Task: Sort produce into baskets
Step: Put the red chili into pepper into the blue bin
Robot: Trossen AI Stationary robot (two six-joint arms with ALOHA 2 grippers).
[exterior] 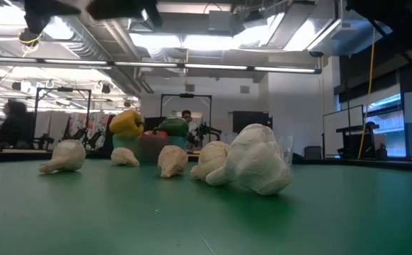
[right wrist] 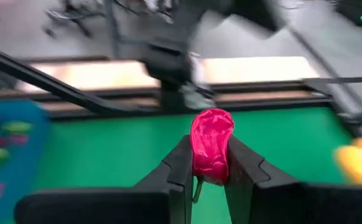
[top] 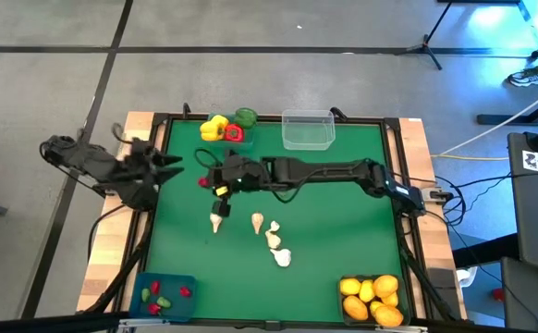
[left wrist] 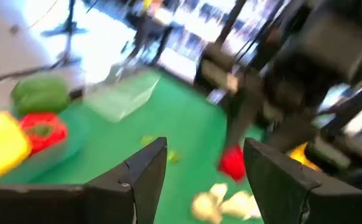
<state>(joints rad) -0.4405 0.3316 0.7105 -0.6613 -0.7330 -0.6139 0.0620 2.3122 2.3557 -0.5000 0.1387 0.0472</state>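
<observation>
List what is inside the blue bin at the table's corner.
Blue bin: small red and green pieces lie inside. Its floor beneath them is covered.

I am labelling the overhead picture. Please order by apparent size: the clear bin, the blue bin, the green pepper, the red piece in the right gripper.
1. clear bin and blue bin: look alike, not ranked.
2. green pepper.
3. red piece, held by the right gripper.

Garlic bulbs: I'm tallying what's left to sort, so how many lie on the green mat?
5: one garlic bulb left, one beside it, two below, one nearest the front. None seems hidden.
</observation>
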